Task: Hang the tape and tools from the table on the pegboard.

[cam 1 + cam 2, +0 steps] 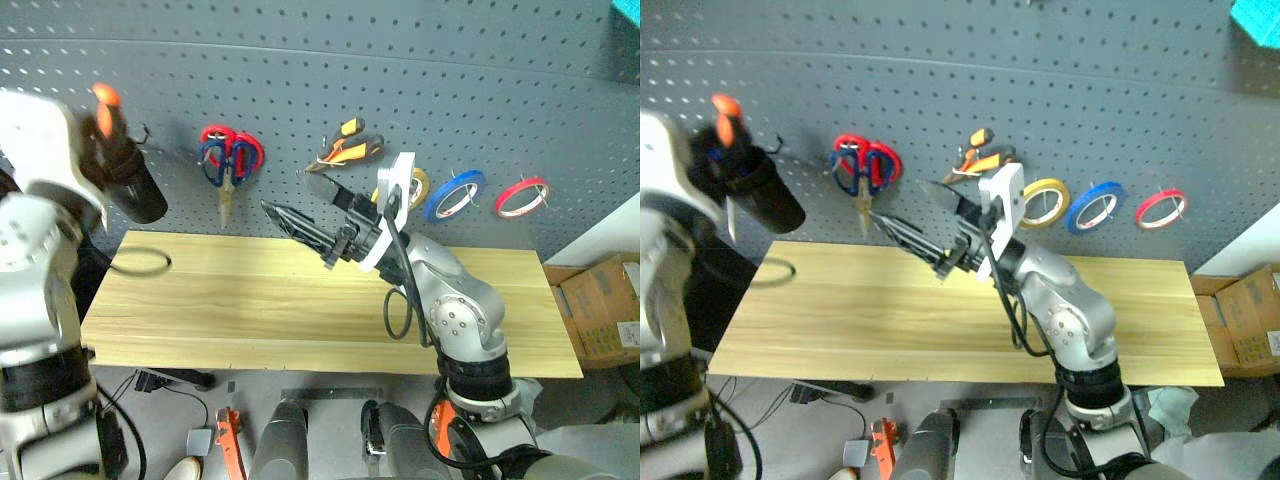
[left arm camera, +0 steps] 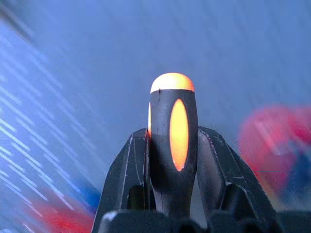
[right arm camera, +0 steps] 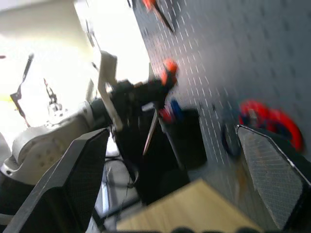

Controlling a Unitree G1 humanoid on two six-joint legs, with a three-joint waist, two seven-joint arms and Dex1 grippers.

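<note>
My left gripper (image 2: 171, 136) is shut on the small tool's orange-and-black handle (image 2: 179, 121). It is raised at the far left of the dark grey pegboard (image 1: 420, 70). The tool (image 1: 104, 106) stands just above a black cup (image 1: 136, 187), its thin shaft pointing down. On the board hang the dark-blue-handled scissors (image 1: 212, 162), the orange-and-black pliers (image 1: 350, 147) and the blue tape (image 1: 455, 195). My right gripper (image 1: 295, 197) is open and empty, hovering over the wooden table (image 1: 250, 310) and pointing left below the pliers.
Red-handled scissors (image 1: 246, 151) share the hook with the blue pair. A yellow roll (image 1: 1044, 202) and a red roll (image 1: 522, 197) flank the blue tape. A black cable loop (image 1: 141, 263) hangs above the table's left end. A cardboard box (image 1: 603, 311) stands to the right.
</note>
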